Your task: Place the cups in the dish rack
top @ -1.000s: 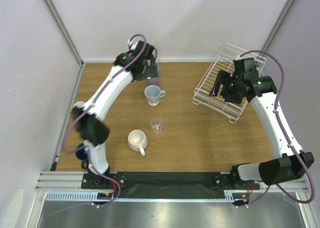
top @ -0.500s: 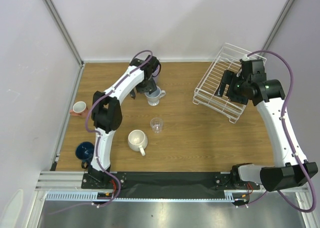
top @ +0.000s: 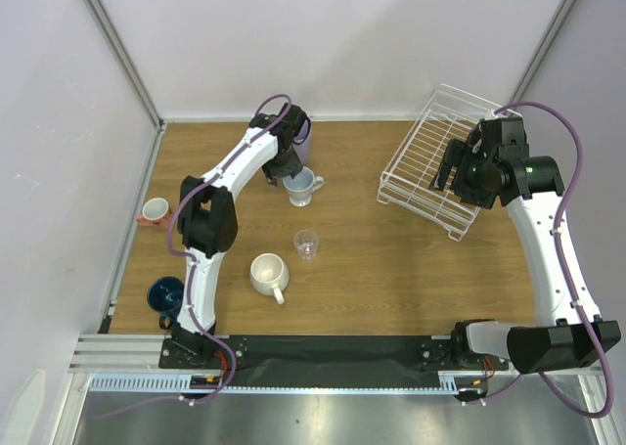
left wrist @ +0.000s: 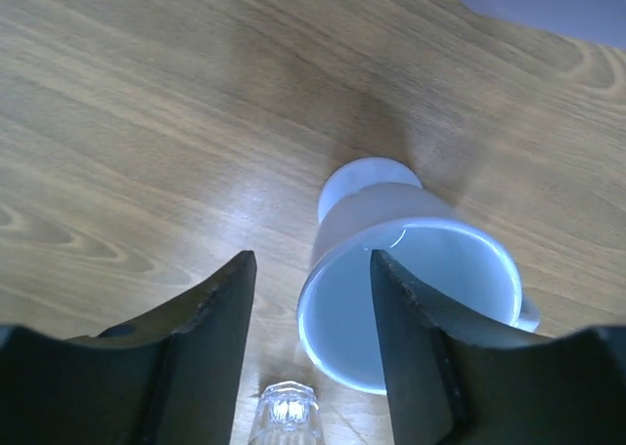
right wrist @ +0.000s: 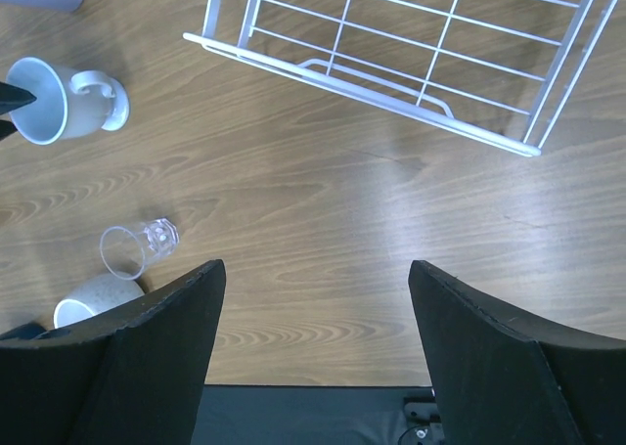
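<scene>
The left gripper (left wrist: 311, 269) hangs half-open over the pale blue-white mug (left wrist: 411, 279). One finger is outside its wall and the other over its mouth, so it straddles the rim but grips nothing yet. The mug stands upright at the far middle of the table, well apart from the dish rack (top: 421, 156) at the far right.

A pinch on one thin wall looks risky to me. If the fingers land off-centre, the mug could tip or twist, and its handle side could swing out as it lifts. The lavender tumbler (top: 302, 148) stands just behind the wrist and could take a knock. The clear glass (top: 307, 244) sits on the near side, further off and easy to topple.

The right gripper (right wrist: 315, 269) hovers by the rack's near edge with its fingers wide apart and nothing between them.

I count six cups on the table: the mug, the tumbler, the glass, a cream mug (top: 268, 274), a navy cup (top: 166, 295) and a small terracotta cup (top: 155, 209). There is one rack with no cup in it. I see no black mug.
</scene>
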Tool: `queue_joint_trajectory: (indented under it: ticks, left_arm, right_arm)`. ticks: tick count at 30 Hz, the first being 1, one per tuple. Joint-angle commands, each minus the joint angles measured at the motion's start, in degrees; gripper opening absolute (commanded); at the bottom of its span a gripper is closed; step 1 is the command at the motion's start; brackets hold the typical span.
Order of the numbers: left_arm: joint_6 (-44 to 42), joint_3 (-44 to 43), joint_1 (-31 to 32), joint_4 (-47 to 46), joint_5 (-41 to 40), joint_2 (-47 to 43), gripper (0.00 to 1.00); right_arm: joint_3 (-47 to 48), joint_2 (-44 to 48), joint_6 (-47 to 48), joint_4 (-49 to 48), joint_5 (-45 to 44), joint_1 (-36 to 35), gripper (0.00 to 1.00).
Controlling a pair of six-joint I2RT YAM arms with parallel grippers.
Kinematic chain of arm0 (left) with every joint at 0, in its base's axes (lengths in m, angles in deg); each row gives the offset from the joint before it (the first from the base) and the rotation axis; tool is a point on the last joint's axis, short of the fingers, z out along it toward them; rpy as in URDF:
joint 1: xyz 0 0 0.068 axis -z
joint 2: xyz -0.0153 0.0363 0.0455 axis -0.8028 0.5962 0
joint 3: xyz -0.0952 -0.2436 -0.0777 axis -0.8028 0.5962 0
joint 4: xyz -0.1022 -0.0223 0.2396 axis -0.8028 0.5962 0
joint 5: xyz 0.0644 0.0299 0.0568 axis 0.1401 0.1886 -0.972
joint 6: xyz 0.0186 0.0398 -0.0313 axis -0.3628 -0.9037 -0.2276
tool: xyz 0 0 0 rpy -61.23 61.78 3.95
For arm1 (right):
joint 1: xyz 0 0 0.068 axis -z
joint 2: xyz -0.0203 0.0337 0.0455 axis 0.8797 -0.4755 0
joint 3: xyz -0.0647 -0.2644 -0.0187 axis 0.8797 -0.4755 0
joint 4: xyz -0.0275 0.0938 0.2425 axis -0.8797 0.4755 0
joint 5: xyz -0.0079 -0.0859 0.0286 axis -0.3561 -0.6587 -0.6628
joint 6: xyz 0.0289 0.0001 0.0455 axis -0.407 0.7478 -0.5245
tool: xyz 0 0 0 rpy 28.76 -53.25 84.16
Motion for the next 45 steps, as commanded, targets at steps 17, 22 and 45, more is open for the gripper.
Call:
queue_joint_trajectory:
  ticks: [17, 22, 45]
  left_arm:
    - [-0.4, -1.5, -0.2, -1.7, 6.6, -0.8, 0.00]
    - [-1.8, 2.0, 0.4, -2.5, 7.2, -7.2, 0.01]
    - [-27.8, 23.0, 2.8, -38.7, 47.9, -40.4, 0.00]
  right_arm:
    - [0.6, -0.8, 0.1, -0.2, 0.6, 1.1, 0.83]
    - [1.0, -1.9, 0.2, -1.1, 2.9, 1.3, 0.83]
    - [-5.5, -10.3, -47.0, -46.4, 60.8, 3.8, 1.00]
